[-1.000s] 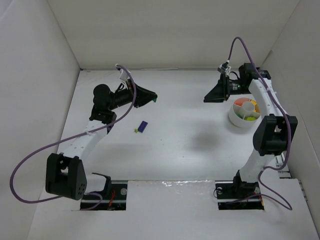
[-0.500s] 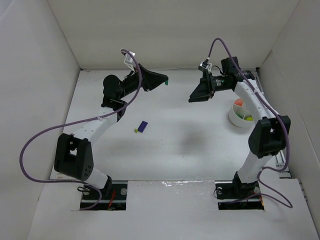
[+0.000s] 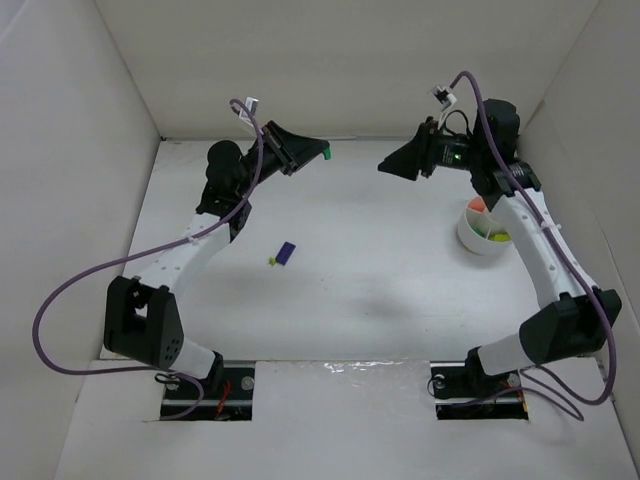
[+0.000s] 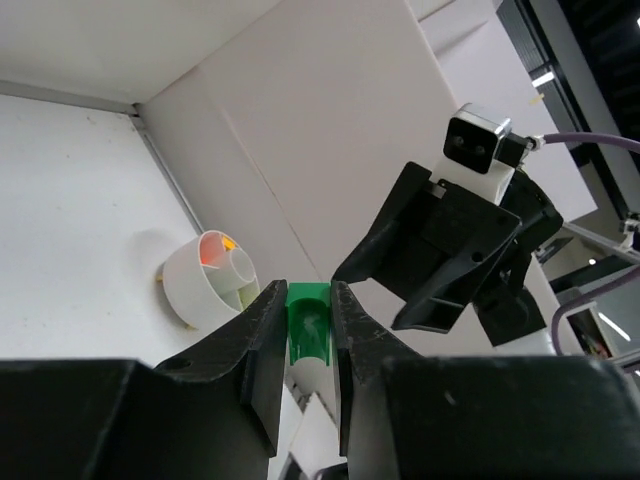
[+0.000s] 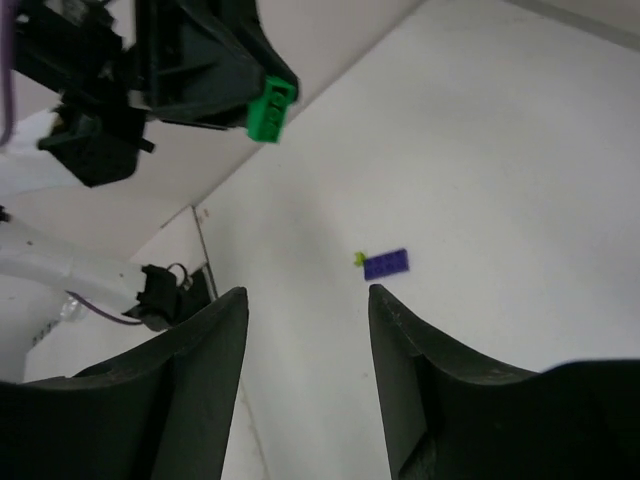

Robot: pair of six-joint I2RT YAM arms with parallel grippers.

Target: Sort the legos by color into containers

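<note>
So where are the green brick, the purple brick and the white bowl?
green brick (image 4: 308,325): left wrist view, its front face.
purple brick (image 5: 385,263): right wrist view, its top.
white bowl (image 4: 185,292): left wrist view, its outer wall.

Bright, even, diffuse light fills the white enclosure. The surface (image 3: 380,220) carries only a faint, soft-edged shadow near its middle, and a glossy glare streaks its near edge. In both wrist views the close-up fingers (image 4: 262,350) (image 5: 200,390) look nearly black and slightly soft.
</note>
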